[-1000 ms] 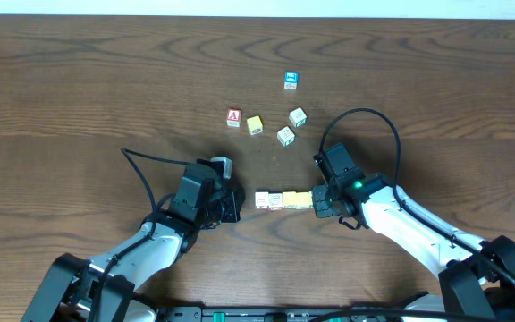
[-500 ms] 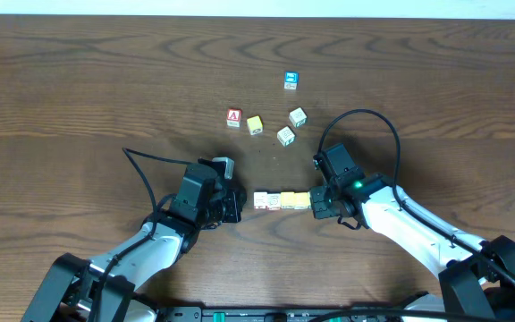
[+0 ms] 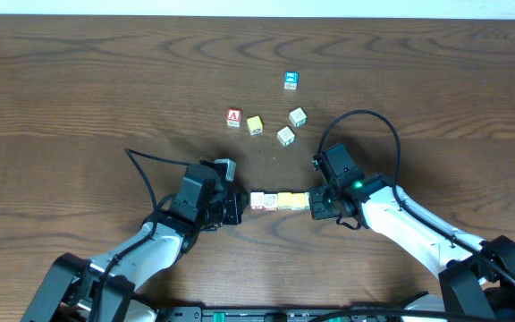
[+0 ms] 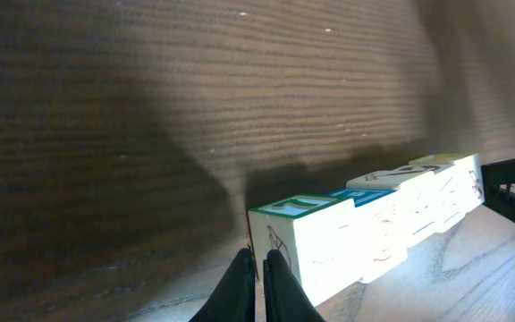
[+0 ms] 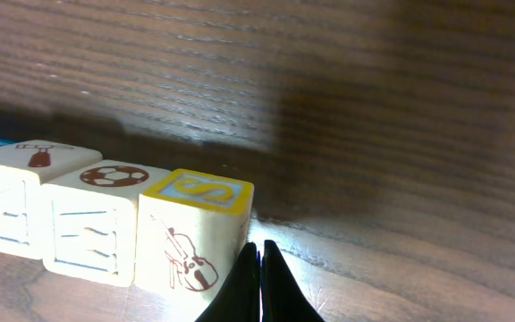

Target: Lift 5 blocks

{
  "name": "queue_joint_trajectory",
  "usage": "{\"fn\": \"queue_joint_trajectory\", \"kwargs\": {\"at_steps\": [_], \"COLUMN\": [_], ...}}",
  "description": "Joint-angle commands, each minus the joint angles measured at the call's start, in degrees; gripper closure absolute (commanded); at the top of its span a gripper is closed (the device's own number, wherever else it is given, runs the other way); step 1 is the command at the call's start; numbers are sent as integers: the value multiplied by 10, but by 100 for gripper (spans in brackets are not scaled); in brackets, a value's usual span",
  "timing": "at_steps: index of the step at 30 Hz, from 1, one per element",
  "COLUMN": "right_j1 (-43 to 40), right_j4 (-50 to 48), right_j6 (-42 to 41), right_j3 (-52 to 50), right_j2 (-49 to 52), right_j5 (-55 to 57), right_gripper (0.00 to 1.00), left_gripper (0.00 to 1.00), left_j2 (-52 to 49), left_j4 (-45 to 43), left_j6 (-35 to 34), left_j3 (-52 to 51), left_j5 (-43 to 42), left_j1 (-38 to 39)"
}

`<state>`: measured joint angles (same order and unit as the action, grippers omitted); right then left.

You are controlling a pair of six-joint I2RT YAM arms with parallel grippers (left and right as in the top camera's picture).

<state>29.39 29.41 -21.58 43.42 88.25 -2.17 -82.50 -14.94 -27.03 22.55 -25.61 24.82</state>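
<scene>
Overhead view: left gripper [image 3: 240, 205] and right gripper [image 3: 314, 203], both clenched shut, are touching opposite ends of the row of blocks [image 3: 280, 200]. The row is resting on the table [image 3: 79, 89]

You see a short row of blocks [image 3: 280, 200] lying end to end on the table [image 3: 79, 80], with the left gripper [image 3: 238, 207] at one end and the right gripper [image 3: 315, 204] at the other. Beyond them lie a red cube [image 3: 233, 117], a yellow cube [image 3: 255, 124], two whitish cubes [image 3: 285, 135] and a blue cube [image 3: 291, 80], all apart from one another.
</scene>
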Motion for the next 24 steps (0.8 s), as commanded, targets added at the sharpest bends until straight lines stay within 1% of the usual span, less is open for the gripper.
{"fn": "queue_joint_trajectory", "kwargs": {"at_steps": [1,11,13,14,18,21,24], "right_j1": [-6,-9,-9,-9,-9,-9,-9], "right_j4": [1,2,2,2,2,1,0], "right_j6": [-41,-63,-63,-63,-63,-63,-63], "right_j3": [7,7,7,7,7,7,7], "right_j2": [3,3,3,3,3,3,3], "right_j5": [9,2,2,2,1,-10,-30], "right_gripper": [99,99,99,99,99,99,99], "left_gripper": [93,93,93,93,93,93,93], "left_j2": [-17,-58,-61,-63,-63,-63,-63], "left_j4": [6,10,22,53,131,169,180], "left_j6": [1,11,25,48,81,89,98], "left_j3": [12,23,33,50,84,99,102], "left_j5": [-10,-10,-23,-49,-51,-59,-88], "left_j1": [1,1,0,-6,-34,-57,-75]}}
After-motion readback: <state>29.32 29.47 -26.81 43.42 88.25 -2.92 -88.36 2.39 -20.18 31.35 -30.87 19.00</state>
